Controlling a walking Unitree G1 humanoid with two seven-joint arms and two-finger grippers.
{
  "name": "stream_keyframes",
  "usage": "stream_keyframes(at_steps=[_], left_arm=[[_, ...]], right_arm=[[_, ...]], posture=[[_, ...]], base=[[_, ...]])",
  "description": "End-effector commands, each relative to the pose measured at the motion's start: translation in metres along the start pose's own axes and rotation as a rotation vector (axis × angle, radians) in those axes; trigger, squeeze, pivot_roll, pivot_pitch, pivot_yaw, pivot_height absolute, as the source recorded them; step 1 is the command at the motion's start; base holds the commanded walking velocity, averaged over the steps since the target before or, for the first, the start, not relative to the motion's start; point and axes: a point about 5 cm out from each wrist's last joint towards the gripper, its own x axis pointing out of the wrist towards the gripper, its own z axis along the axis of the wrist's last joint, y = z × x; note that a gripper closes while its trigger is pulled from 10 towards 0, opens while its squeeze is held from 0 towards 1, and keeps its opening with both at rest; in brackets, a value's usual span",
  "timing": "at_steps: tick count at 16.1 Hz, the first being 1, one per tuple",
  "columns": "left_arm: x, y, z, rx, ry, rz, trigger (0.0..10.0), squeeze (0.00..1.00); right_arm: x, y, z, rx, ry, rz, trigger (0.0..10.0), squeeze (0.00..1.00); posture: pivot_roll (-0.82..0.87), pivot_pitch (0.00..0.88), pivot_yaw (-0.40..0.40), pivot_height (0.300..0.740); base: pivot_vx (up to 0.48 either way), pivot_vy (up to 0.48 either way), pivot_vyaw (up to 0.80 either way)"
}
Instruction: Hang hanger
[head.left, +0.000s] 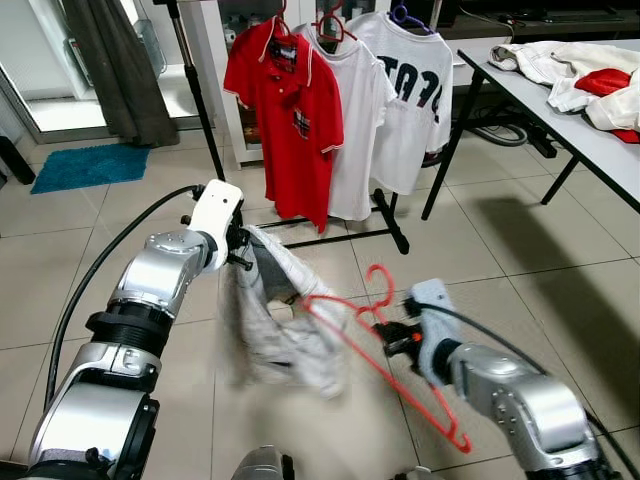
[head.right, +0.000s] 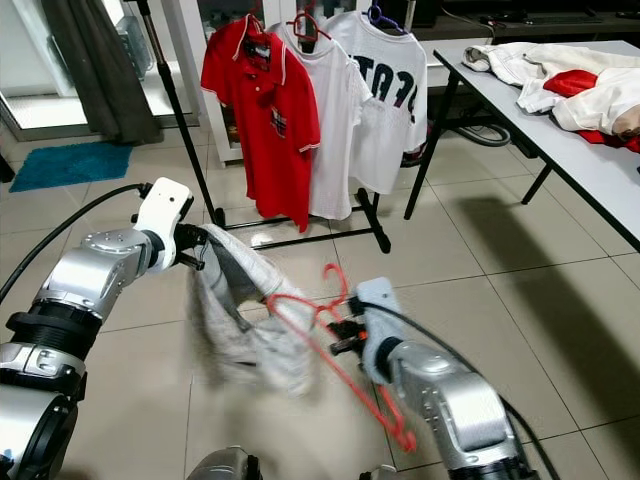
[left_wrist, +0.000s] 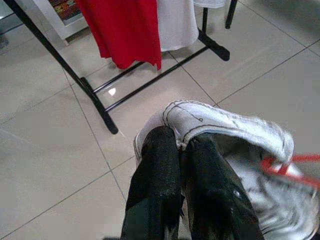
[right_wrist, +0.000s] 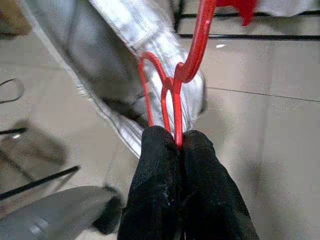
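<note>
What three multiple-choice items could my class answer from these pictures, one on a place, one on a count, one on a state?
1. Where does the heap of unhung clothes lie?
A. on the grey table
B. on the blue mat
C. on the rack's base

2. How many shirts hang on the rack?
A. one
B. three
C. five

3. What is the right end effector doing?
A. hanging open and idle
B. gripping the red hanger
C. pinching the red polo

Key:
1 A: the clothes heap rests on the table on the robot's right.
2 B: a red polo, a plain white shirt and a printed white shirt hang on the rack.
3 B: the right end effector is shut on the red hanger, while the left end effector pinches a pale garment.
</note>
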Motion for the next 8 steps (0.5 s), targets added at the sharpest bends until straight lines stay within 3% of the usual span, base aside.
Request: stream_keyframes(at_steps=[1,2,4,6,8], left_arm=[[-0.003,0.007,0.016,0.023,-0.052,0.034,0.5,0.00],[-0.004,0.007,0.015,0.021,-0.052,0.033,0.5,0.00],[-0.003,0.001,0.018,0.005,-0.074,0.004,0.5,0.00],[-0.002,-0.004,0.022,-0.024,-0.093,-0.023,0.7,0.00],[-0.001,-0.013,0.026,-0.048,-0.106,-0.046,0.9,0.00]], right_arm=[[-0.006,-0.014,0.004,0.006,-0.029,-0.072,10.0,0.00],[-0.009,-0.022,0.005,0.011,-0.038,-0.098,10.0,0.00],[-0.009,-0.019,0.009,0.025,-0.064,-0.049,10.0,0.00],[-0.006,-0.002,0.007,0.044,-0.062,0.063,10.0,0.00],[0.000,0.024,-0.004,0.051,-0.015,0.203,10.0,0.00]], posture=[[0.00,0.000,0.047,0.705],[0.00,0.000,0.047,0.705],[-0.01,0.000,0.046,0.705],[0.00,0.000,0.042,0.705],[0.00,0.000,0.038,0.705]], base=[[0.000,0.000,0.00],[0.000,0.000,0.00],[0.000,0.000,0.00],[0.000,0.000,0.00],[0.000,0.000,0.00]])
